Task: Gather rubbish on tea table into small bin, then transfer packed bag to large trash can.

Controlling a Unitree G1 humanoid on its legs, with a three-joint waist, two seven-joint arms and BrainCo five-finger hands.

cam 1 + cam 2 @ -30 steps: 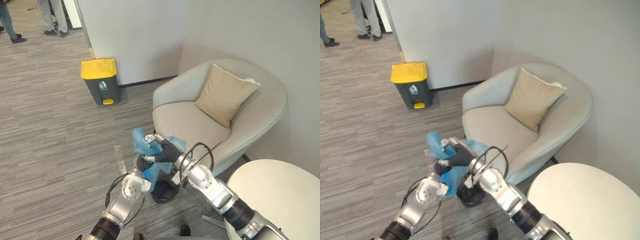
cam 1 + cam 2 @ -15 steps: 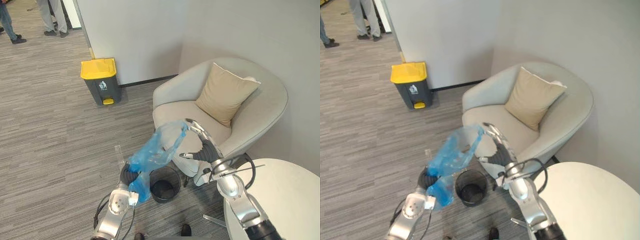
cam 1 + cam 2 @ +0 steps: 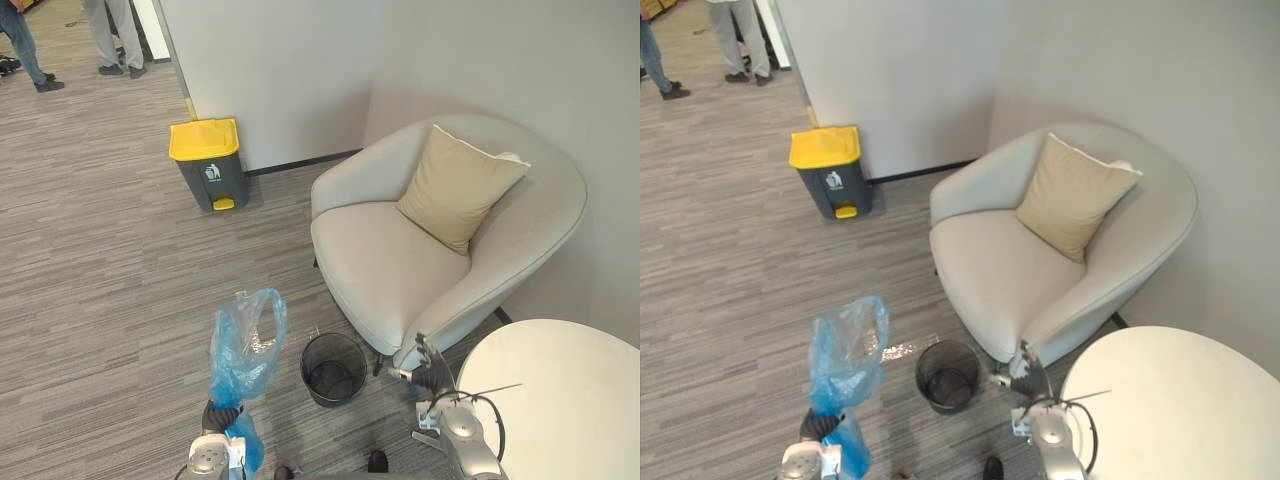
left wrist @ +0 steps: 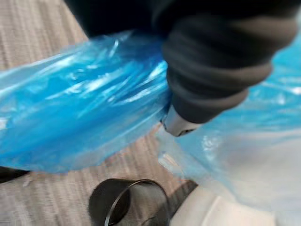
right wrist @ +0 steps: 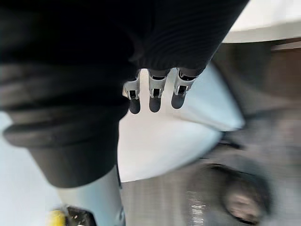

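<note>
The armchair (image 3: 390, 265) fills the corner, with the round table (image 3: 560, 400) just beside it. The yellow-lidded can (image 3: 208, 165) stands by the wall, well apart. The blue bag (image 3: 243, 345) rises above the left hand (image 3: 220, 418), which is clamped round its neck, left of the black bin (image 3: 333, 367). The right hand (image 3: 432, 375), fingers straight and empty, hovers between bin and table.
</note>
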